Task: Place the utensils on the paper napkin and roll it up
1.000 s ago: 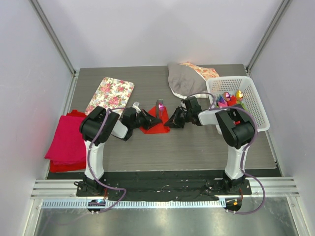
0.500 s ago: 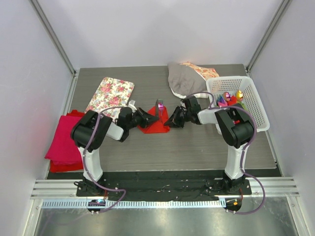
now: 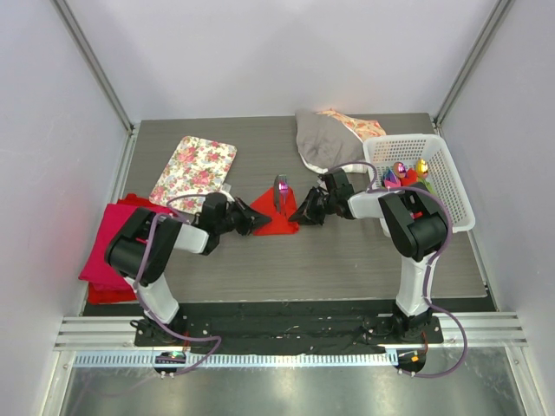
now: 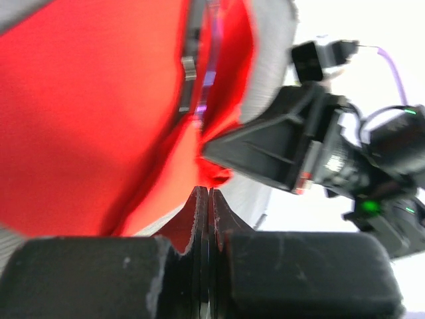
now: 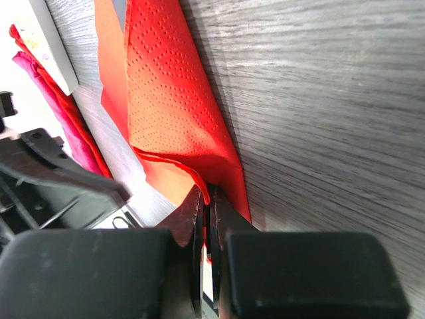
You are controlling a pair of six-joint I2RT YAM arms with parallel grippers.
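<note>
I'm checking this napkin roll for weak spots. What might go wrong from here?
1. The right claw is shut on a corner of the paper napkin, and the left claw is shut but empty above its opposite side. Pulling might tear the thin sheet.
2. The purple utensil lies near the napkin's far edge, so it may slip out when the paper lifts.

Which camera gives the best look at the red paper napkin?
The right wrist view: the paper napkin fills it sharply, folded, its corner pinched by the right gripper. The top view shows it small; the left wrist view shows a red blur.
</note>
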